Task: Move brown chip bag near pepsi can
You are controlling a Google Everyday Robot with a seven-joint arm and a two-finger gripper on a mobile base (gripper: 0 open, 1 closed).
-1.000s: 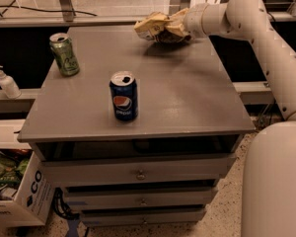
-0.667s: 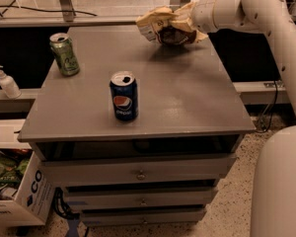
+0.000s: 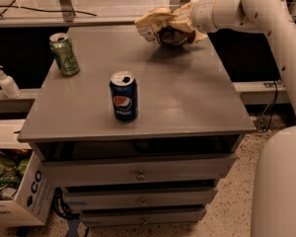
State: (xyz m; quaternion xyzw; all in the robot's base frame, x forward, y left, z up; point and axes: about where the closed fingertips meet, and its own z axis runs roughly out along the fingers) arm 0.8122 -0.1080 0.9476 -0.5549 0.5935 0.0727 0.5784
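Noted: gripper [image 3: 191, 22] clenched on brown chip bag [image 3: 158, 22], aloft over table's [image 3: 192, 95] far right corner. Pepsi can [image 3: 123, 97] upright near front edge, well apart. Green can [image 3: 64, 54] far left.

At back-right of table [image 3: 187, 98]: tool [image 3: 186, 24], clamped on brown chip bag [image 3: 158, 22]. On table, left of tool, nearer front: pepsi can [image 3: 123, 97]; farther left, other can [image 3: 64, 54].

A green can [image 3: 64, 54] stands on the bench's [image 3: 187, 107] back left, with a pump bottle [image 3: 7, 82] and cardboard box [image 3: 19, 199] beyond its left edge
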